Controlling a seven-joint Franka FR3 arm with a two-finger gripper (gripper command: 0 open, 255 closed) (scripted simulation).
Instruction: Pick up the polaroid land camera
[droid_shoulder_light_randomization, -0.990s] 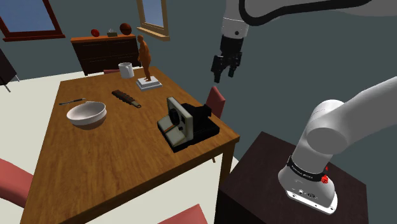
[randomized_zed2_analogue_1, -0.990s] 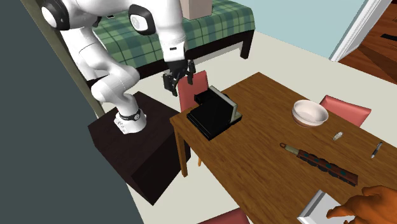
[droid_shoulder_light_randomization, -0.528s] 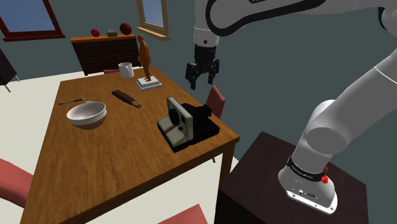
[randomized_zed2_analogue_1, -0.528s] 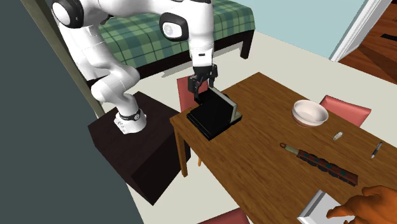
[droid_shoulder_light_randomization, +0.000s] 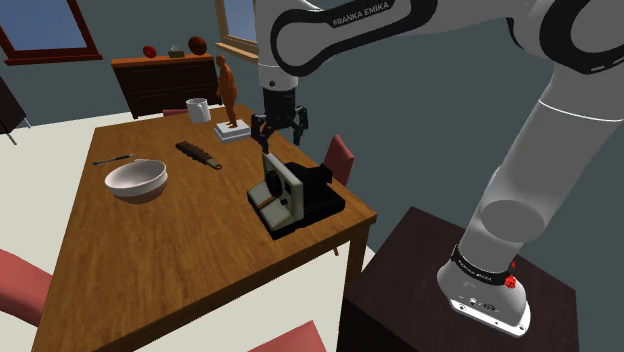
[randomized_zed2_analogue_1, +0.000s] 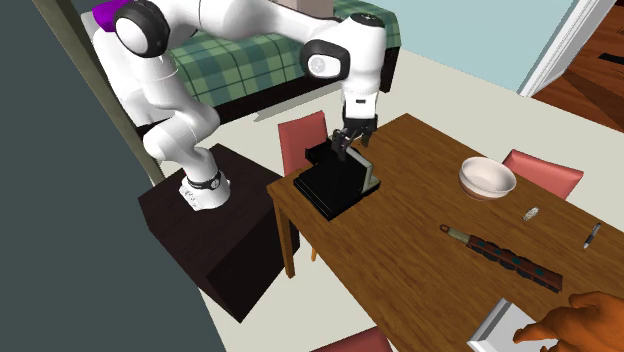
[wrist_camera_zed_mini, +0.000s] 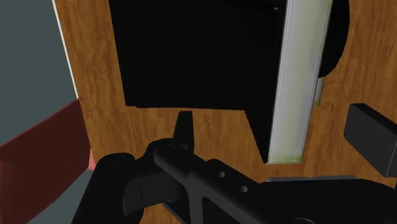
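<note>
The polaroid land camera (droid_shoulder_light_randomization: 290, 196) is a black, flat-bodied box with a cream upright front panel. It sits near the wooden table's (droid_shoulder_light_randomization: 170, 250) corner closest to the stand. My gripper (droid_shoulder_light_randomization: 279, 134) hangs open just above the camera's upright panel, not touching it. In the second exterior view the gripper (randomized_zed2_analogue_1: 350, 139) hovers over the far end of the camera (randomized_zed2_analogue_1: 338, 180). From the wrist, the camera's black body (wrist_camera_zed_mini: 191, 57) and the panel's pale top edge (wrist_camera_zed_mini: 296, 83) lie below the gripper (wrist_camera_zed_mini: 278, 135), whose fingertips (wrist_camera_zed_mini: 184, 130) stand apart with the pale edge between them.
A white bowl (droid_shoulder_light_randomization: 137, 178), a dark sheathed knife (droid_shoulder_light_randomization: 200, 155), a pen (droid_shoulder_light_randomization: 113, 158), a white mug (droid_shoulder_light_randomization: 198, 108) and a brown figurine on a white base (droid_shoulder_light_randomization: 230, 95) share the table. Red chairs (droid_shoulder_light_randomization: 340, 158) stand around it. The dark stand (droid_shoulder_light_randomization: 455, 300) is beside the corner.
The arm has swung from beyond the table's edge toward the shoulder view's left and dropped lower. The open gripper now hangs right over the camera, which has not moved.
</note>
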